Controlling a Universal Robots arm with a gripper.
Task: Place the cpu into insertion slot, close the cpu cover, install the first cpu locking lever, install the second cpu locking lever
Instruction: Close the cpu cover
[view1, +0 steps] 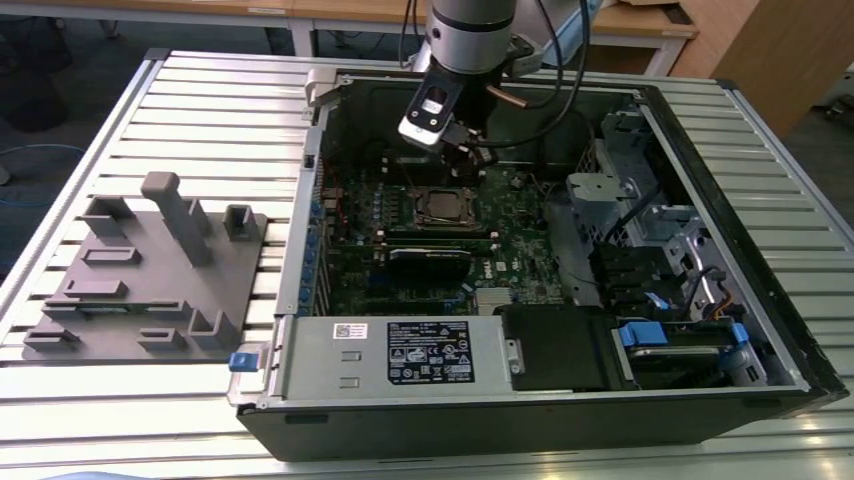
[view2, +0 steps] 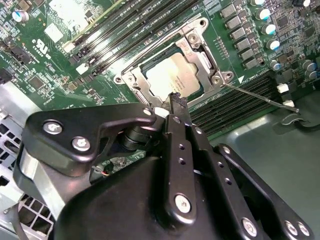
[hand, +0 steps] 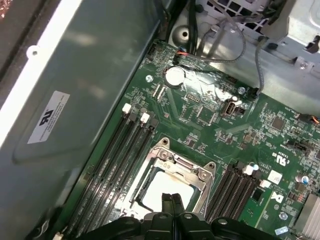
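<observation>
Clearly, the gripper (hand: 172, 199) has its two black fingers (hand: 167, 205) pressed flat against each other, with just a thin seam between them and nothing held between. In the second wrist view the joined tips (view2: 177, 102) are at the near edge of the insertion slot (view2: 131, 80). I cannot tell if they touch the metal there or hang just over it.

The cpu (view2: 172, 75) lies flat inside the slot, with its pale metal top facing up. The cpu cover (view2: 194, 36) is down around it, so the chip shows through the square window of the frame. One thin locking lever (view2: 260, 96) stands out from a corner of the socket, away over the memory slots (view2: 235, 107), and is not hooked down.

In the exterior view the arm comes down from the far side into the open computer case (view1: 534, 425), and the gripper (view1: 463, 148) hangs just above the socket (view1: 445, 205) on the green motherboard (view1: 521, 215). A grey fixture (view1: 147, 280) lies on the table (view1: 134, 420) at the exterior view's left, well apart from the case.
</observation>
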